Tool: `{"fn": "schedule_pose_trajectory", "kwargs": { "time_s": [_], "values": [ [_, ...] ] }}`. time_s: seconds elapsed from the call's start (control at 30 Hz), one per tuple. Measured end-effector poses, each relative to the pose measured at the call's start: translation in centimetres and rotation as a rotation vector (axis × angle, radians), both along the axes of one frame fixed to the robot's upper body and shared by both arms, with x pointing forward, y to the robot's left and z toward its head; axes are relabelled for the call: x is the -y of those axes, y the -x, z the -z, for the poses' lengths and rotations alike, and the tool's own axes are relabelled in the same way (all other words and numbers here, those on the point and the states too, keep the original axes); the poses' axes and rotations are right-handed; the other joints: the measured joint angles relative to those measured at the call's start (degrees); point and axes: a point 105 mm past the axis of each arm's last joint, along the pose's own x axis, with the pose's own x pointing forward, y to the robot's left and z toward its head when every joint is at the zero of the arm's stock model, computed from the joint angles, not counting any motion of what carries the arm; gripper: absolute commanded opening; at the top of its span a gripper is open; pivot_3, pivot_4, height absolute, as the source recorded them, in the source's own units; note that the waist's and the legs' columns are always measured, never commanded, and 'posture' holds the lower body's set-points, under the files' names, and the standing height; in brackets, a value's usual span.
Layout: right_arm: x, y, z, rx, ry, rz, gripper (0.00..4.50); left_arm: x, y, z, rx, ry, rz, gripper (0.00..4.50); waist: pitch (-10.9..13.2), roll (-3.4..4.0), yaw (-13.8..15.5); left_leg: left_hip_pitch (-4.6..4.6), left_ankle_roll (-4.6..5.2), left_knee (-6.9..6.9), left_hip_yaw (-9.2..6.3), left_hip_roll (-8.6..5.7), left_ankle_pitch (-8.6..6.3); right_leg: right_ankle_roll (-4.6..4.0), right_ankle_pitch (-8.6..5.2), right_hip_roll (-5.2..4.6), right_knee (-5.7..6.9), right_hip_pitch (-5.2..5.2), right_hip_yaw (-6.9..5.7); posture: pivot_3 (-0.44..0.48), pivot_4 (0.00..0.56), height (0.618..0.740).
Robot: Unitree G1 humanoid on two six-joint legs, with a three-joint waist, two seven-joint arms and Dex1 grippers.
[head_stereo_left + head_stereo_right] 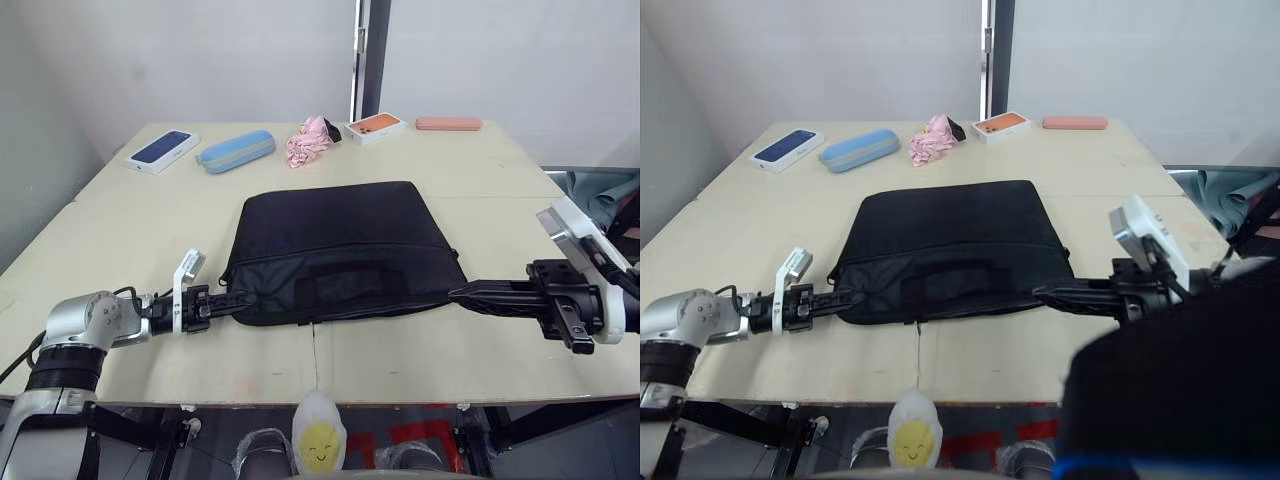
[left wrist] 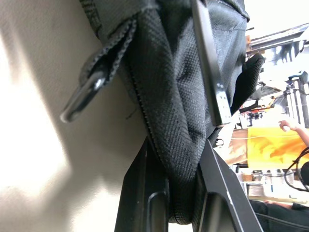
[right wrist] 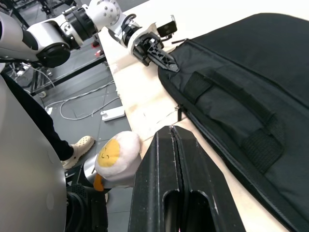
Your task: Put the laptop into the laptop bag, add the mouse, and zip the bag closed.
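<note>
The black laptop bag (image 1: pixel 340 235) lies flat in the middle of the table, its strap handles towards the front edge. My left gripper (image 1: pixel 240 297) is at the bag's front left corner, shut on the corner fabric (image 2: pixel 169 111), which is pinched between its fingers (image 2: pixel 140 193). A metal ring (image 2: pixel 82 99) hangs from a tab beside it. My right gripper (image 1: pixel 455 293) is shut at the bag's front right corner, nothing visible between its fingers (image 3: pixel 170 145). The yellow-white plush charm (image 1: pixel 318 435) dangles below the table's front edge. The laptop and the mouse are out of view.
Along the table's far side lie a white box with a dark blue top (image 1: pixel 162 150), a light-blue oblong case (image 1: pixel 236 150), a pink cloth (image 1: pixel 308 140), a white box with an orange top (image 1: pixel 376 126) and a pink case (image 1: pixel 449 123).
</note>
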Motion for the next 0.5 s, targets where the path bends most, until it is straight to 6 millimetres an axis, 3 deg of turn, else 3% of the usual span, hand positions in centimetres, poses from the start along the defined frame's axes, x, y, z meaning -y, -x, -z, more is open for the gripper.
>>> {"fn": "schedule_pose_trajectory", "kwargs": {
  "time_s": [0.17, 0.3, 0.5],
  "values": [
    [0.0, -0.4, 0.1, -0.002, 0.005, 0.002, 0.00, 0.8, -1.1, -2.9, 0.026, 0.086, 0.002, 0.00, 0.04, -0.02, 0.29, -0.13, 0.00, 0.11, -0.16, -0.01, 0.00, -0.04, 0.02, -0.02, 0.02, 0.01, -0.05, 0.000, 0.150, 0.740],
    [0.0, -0.5, 0.1, -0.001, 0.006, -0.002, 0.00, 0.1, -2.7, -4.7, 0.048, 0.140, -0.062, 0.00, 0.10, -0.03, -0.16, -0.14, 0.00, 0.10, -0.18, 0.00, 0.00, -0.04, 0.02, 0.02, 0.01, 0.00, -0.08, 0.000, 0.150, 0.740],
    [-0.3, -0.5, 0.2, -0.007, 0.009, -0.017, 0.00, -2.7, -3.0, -4.4, 0.053, 0.055, -0.131, 0.00, 0.17, -0.07, -1.48, -0.33, 0.00, 0.00, -0.18, 0.11, -0.01, -0.05, 0.02, 0.14, -0.14, -0.16, -0.14, 0.000, 0.150, 0.740]
  ]
}}
